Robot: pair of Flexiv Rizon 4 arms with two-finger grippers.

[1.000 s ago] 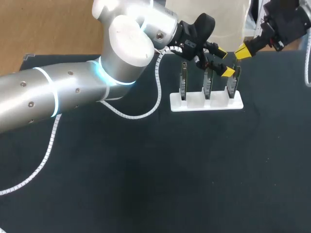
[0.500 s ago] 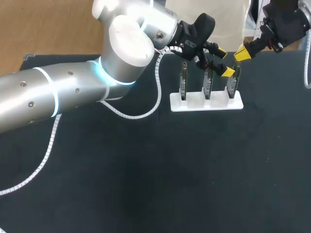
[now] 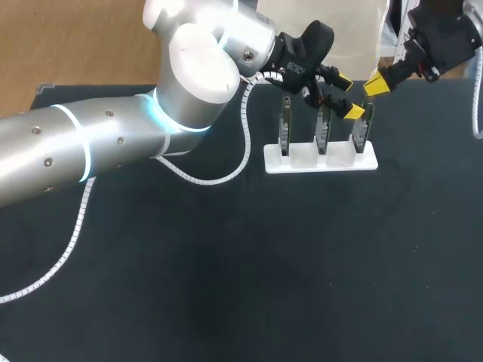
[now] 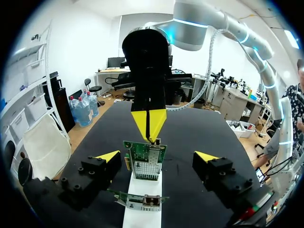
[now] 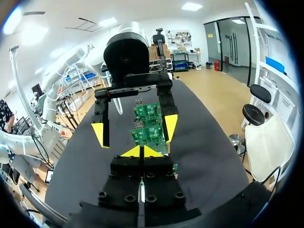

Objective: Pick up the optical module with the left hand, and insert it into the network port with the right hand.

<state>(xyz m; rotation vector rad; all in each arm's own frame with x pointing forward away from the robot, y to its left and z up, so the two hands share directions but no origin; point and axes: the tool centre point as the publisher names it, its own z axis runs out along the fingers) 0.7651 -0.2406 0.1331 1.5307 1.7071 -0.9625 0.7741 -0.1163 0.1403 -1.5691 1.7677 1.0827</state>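
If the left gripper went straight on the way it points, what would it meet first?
Probably the green board standing between the left gripper's open fingers; the right gripper is just beyond.

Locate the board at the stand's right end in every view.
Head: board at the stand's right end.
Left wrist: farther board, under the right gripper.
Right wrist: nearest board, just ahead of its tips.
Landmark: the right gripper's yellow tips by its top edge.

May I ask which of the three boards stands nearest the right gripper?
The board at the rack's right end in the head view; the right gripper hangs just above it.
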